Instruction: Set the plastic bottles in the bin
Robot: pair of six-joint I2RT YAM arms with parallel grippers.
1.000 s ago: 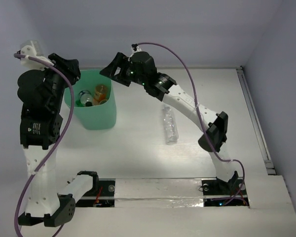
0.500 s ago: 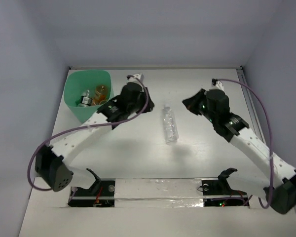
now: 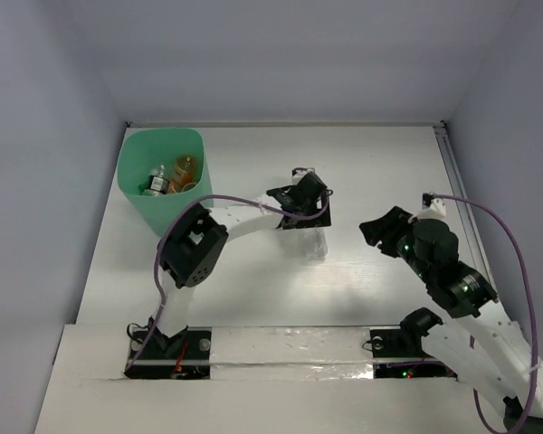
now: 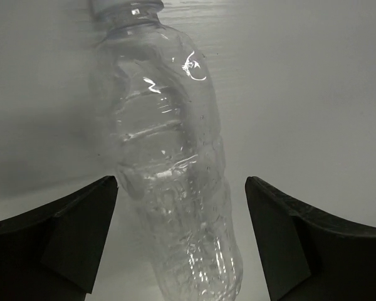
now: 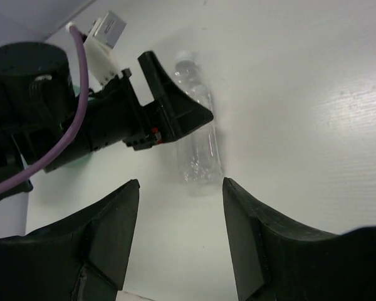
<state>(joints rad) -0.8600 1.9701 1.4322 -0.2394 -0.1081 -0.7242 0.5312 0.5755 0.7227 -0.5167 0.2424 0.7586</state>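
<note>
**Left tool open astride a clear bottle**

A clear bottle (image 4: pixel 169 157) lies on its side near the middle of the table (image 3: pixel 253 289), well apart from the bin (image 3: pixel 176 217). The left tool (image 3: pixel 306 213) hangs over its far end with its jaws spread. In the wrist view one dark finger (image 4: pixel 75 219) stands on each side of the bottle, with a gap showing on both sides. The right tool (image 3: pixel 378 231) is also spread wide and holds nothing, off to the right of the bottle. The bin sits at the far left corner. Inside it I can see an orange bottle (image 3: pixel 186 167) and at least one more.
</note>
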